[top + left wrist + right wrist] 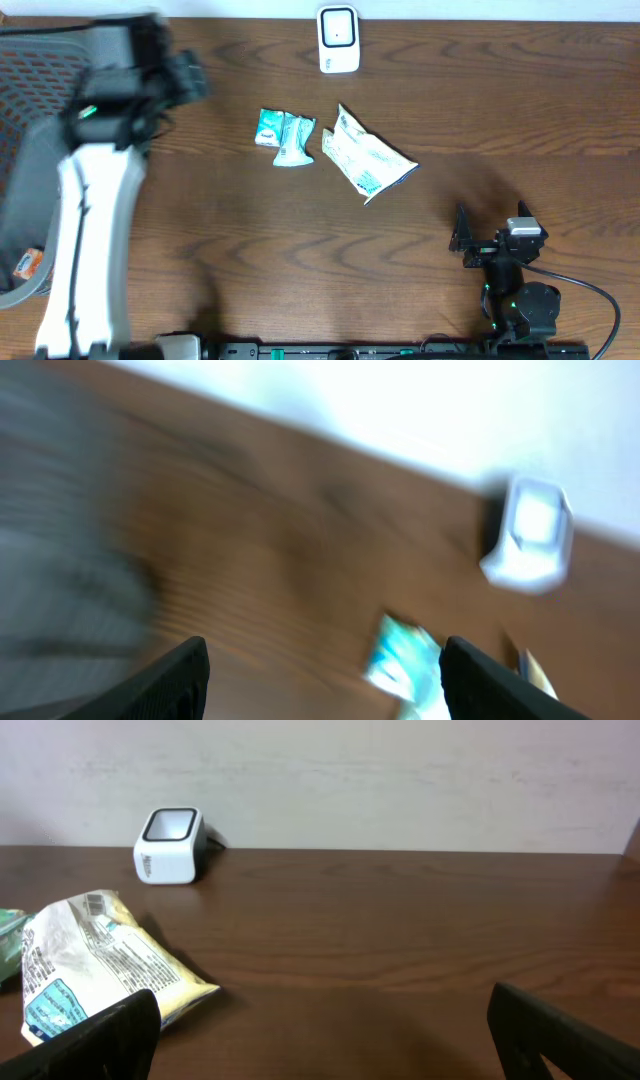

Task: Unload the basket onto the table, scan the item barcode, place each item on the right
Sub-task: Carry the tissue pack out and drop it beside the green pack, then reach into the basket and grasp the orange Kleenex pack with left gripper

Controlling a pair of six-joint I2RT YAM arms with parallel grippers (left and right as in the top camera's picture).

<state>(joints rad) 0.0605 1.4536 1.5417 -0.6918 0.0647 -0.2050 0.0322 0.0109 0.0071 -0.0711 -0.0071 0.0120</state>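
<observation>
A dark wooden worktop (500, 110) is set before a pale wall (400, 780). Nearest, the right end effector (490, 225) is held released and empty. Further in, a white-and-yellow packet (365, 160) is laid mid-worktop, with a teal packet (287, 135) just beside it. The blurred left end effector (325, 660) is spread, nothing between its fingers. Farthest, the scanner (339, 40) is stood by the wall.

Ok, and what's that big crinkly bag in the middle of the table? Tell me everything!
It's a crumpled bag, white and pale yellow with blue print and small text, shiny like plastic film. A barcode shows near one end. It lies flat on the brown table, close beside two small teal packets; whether they touch is unclear. Nothing holds it.
</observation>
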